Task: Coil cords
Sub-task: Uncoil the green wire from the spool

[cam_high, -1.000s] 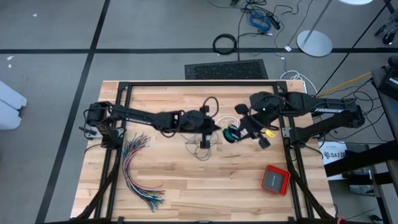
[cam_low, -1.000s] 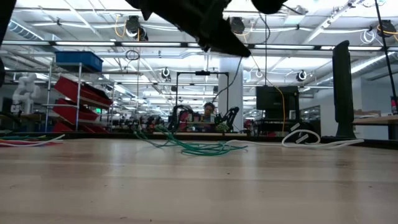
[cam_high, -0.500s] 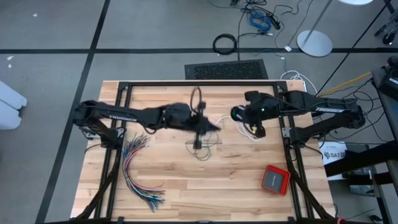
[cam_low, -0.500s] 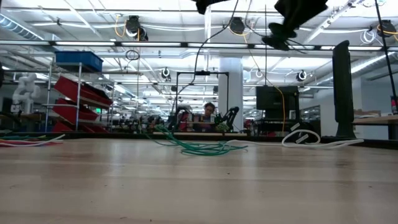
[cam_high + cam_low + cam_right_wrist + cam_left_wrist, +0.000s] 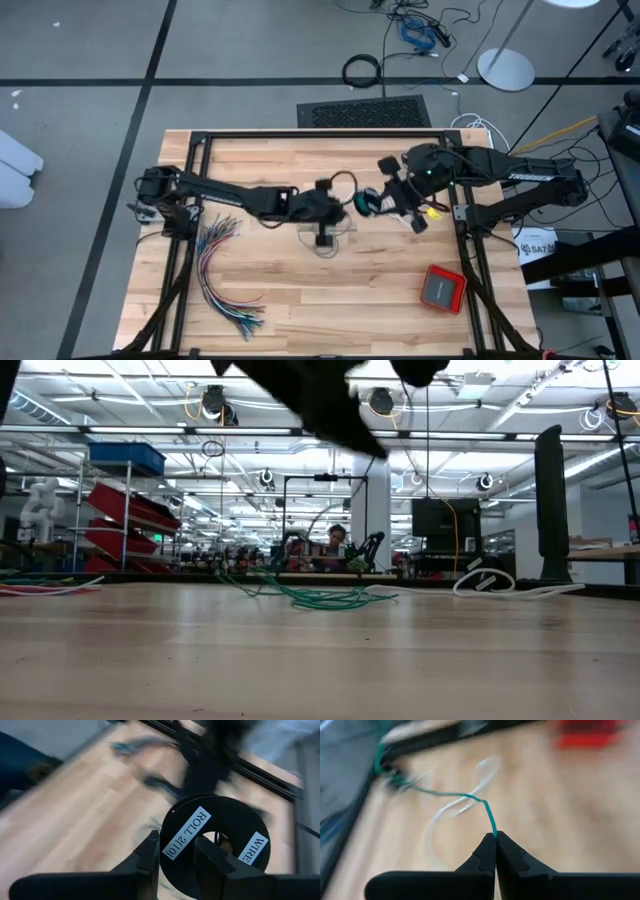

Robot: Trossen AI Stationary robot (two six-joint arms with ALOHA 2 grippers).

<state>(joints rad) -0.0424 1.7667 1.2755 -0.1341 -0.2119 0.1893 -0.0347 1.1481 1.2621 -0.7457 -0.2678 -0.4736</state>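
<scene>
- Left claw [image 5: 495, 836] pinches the teal cord [image 5: 482, 805] mid-surface [image 5: 300, 300].
- Right claw [image 5: 175, 851] clamps a black wire spool [image 5: 216, 842] just right of it.
- Many-coloured wires [image 5: 222, 275] fan out near-left; a red box [image 5: 442, 288] sits near-right.

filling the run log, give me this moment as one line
left hand: shut on teal cord | right hand: holding black wire spool | both over table centre
</scene>
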